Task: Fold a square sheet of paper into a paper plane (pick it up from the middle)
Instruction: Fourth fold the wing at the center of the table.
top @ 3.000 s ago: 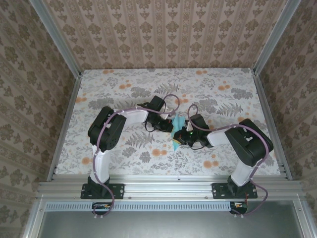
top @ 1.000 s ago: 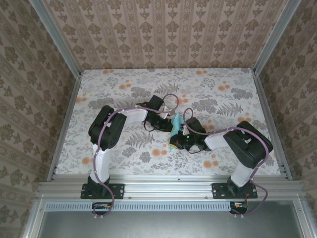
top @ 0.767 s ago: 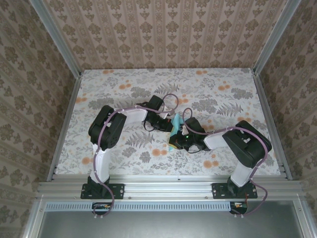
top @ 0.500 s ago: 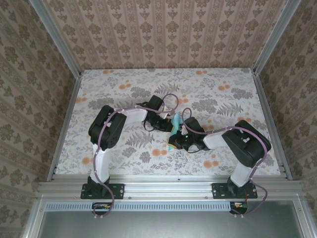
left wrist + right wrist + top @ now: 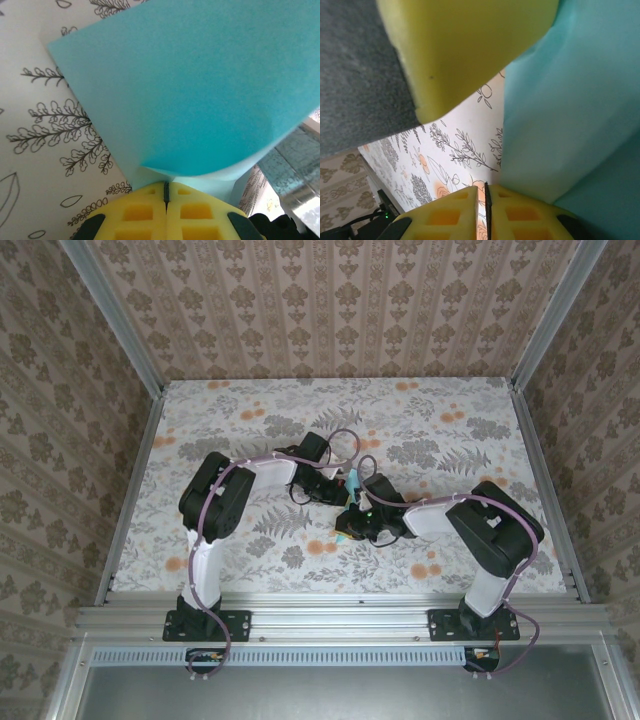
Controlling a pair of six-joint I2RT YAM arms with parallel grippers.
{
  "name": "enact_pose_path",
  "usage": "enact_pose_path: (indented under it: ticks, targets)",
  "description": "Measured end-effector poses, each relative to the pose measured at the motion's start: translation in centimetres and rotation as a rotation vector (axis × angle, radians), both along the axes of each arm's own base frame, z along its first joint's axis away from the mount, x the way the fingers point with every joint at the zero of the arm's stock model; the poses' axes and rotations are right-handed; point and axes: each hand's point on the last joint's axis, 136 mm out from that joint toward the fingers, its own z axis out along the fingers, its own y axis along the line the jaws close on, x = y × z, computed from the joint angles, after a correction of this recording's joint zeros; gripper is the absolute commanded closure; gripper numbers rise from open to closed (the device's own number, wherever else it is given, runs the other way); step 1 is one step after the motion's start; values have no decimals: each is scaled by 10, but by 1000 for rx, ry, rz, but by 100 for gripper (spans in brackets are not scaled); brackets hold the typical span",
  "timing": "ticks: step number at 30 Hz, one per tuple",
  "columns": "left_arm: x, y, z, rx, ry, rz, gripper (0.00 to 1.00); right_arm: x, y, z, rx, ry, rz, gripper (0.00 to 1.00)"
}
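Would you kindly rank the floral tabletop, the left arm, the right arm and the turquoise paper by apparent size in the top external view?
1. floral tabletop: largest by far.
2. left arm and right arm: they look alike, so I leave them tied.
3. turquoise paper: smallest, with little of it visible between the arms.

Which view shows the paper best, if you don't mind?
The left wrist view: the paper spreads across most of it, its curled lower edge plain. The right wrist view catches one turquoise stretch along its right side. From the top it is a small, partly hidden sliver.
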Motion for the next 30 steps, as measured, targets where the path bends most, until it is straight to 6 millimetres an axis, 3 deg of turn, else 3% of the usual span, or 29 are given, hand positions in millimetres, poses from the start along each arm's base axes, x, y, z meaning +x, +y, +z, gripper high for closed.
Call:
enact_pose_path:
  ticks: [6,11,14,20,30]
  targets:
    - [0,0,0,-4,1,-3,100,-2,-5,10,-29,-24,-5,79]
    - [-1,0,-1,-5,2,-3,100,-4,-11,42,-2,-82,-21,79]
    - [-1,0,-1,-8,1,-4,100,-9,-18,52,-1,-99,-32,81]
    - [-1,0,-1,-8,2,-4,100,-25,-31,32,-51,-35,-40,86]
    - [-1,1,-2,-16,10,-4,100,-29,-33,3,-94,41,-46,90]
